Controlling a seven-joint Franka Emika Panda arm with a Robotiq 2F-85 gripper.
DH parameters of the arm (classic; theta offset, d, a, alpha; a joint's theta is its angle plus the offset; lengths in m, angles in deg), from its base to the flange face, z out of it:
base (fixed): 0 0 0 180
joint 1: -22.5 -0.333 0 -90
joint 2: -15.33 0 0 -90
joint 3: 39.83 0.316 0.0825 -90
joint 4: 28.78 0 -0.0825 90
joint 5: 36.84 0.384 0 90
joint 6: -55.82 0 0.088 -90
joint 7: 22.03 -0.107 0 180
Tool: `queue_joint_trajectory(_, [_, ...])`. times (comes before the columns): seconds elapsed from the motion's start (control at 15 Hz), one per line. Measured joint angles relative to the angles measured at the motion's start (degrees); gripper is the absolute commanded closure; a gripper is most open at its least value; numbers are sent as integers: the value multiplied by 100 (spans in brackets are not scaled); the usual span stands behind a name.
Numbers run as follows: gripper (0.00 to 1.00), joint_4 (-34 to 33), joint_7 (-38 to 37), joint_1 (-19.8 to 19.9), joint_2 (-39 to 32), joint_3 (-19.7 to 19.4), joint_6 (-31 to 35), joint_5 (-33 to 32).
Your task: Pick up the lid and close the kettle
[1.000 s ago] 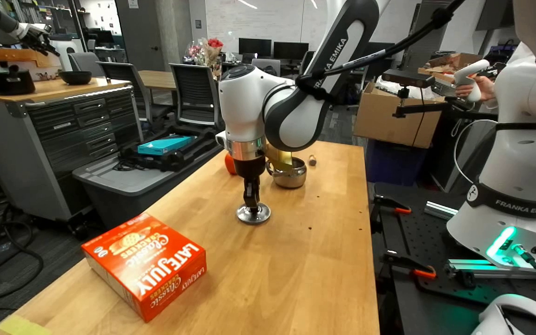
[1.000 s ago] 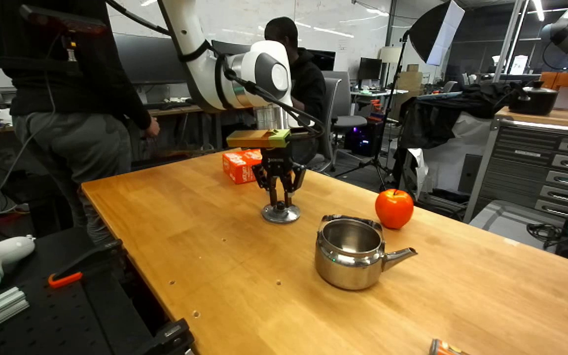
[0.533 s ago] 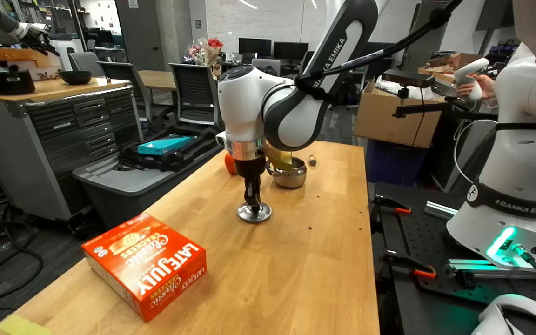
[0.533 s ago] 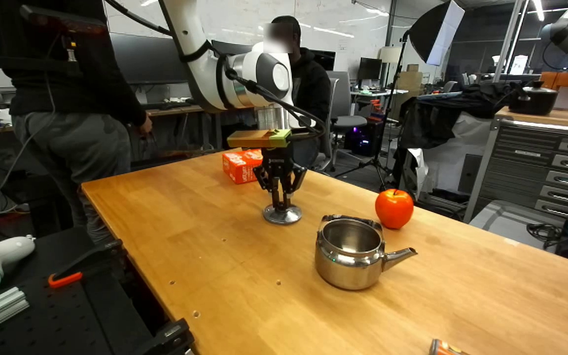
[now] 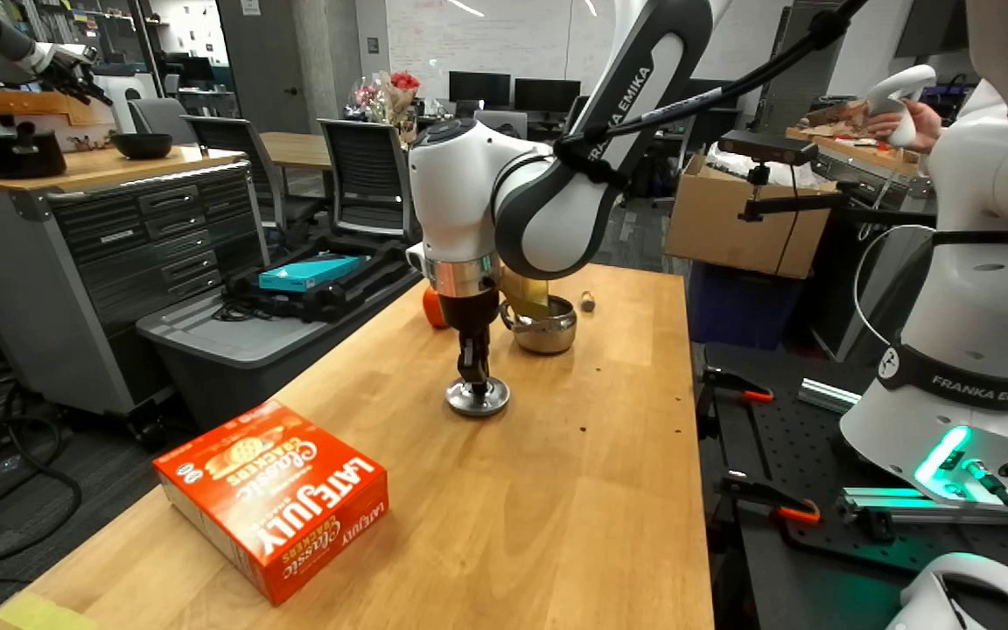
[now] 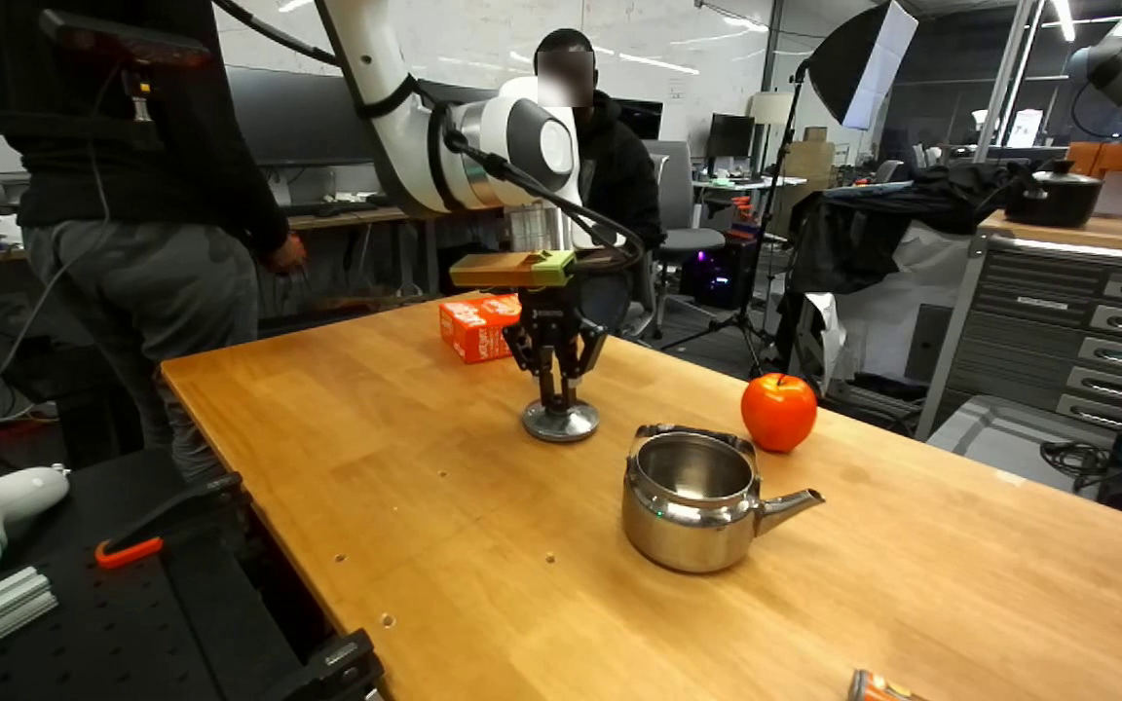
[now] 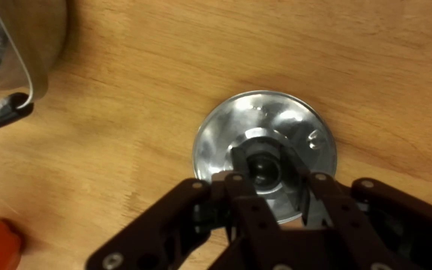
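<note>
Silver lid (image 6: 561, 426) near the open kettle (image 6: 688, 528), lying on or just above the worktop (image 6: 415, 550), hard to tell which. The end effector (image 6: 559, 398) is clamped on the lid's black knob (image 7: 264, 171), the best hold; expect light, stiff metal, slippery-rimmed.

In an exterior view, the kettle (image 6: 686, 531) stands on the table (image 6: 464, 604), apple (image 6: 779, 413) behind, lid (image 6: 562, 427) left. Beyond the lid: cracker box (image 6: 473, 333).
</note>
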Motion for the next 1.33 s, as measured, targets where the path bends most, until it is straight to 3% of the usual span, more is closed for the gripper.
queue_joint_trajectory(0.8, [93,404,-15,70,1246,7,-4,19])
queue_joint_trajectory(1.33, [93,769,0,550,2307,-21,-227,37])
